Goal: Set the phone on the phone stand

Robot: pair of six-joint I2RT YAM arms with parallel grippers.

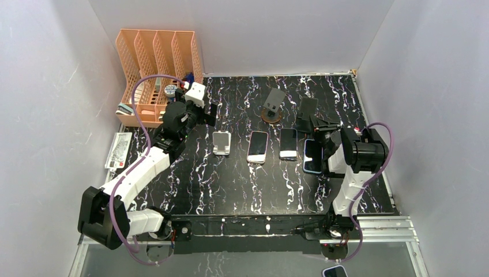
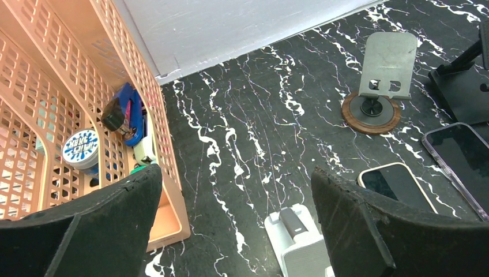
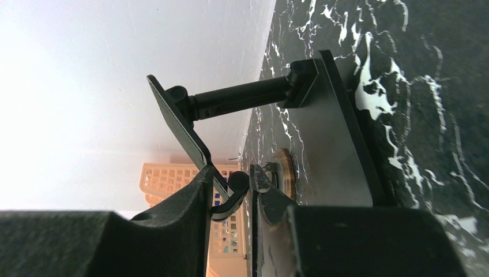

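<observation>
Glass-faced phone (image 1: 313,157), just beside black stand (image 1: 305,109), is judged stiff, slick, fragile — to be pinched across long edges; left gripper (image 2: 236,196) jaws apart; right gripper (image 3: 249,196) jaws nearly together — clamping cannot be told.

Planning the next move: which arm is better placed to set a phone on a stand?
Likely right: the right gripper sits by the blue-edged phone, facing the black stand; the left gripper hovers open near the organizer.

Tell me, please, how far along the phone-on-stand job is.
Nothing done: the black metal stand is empty. In hand: the right gripper faces it, blue-edged phone alongside; grip unclear. The left gripper is open. Left: seating the phone.
</observation>
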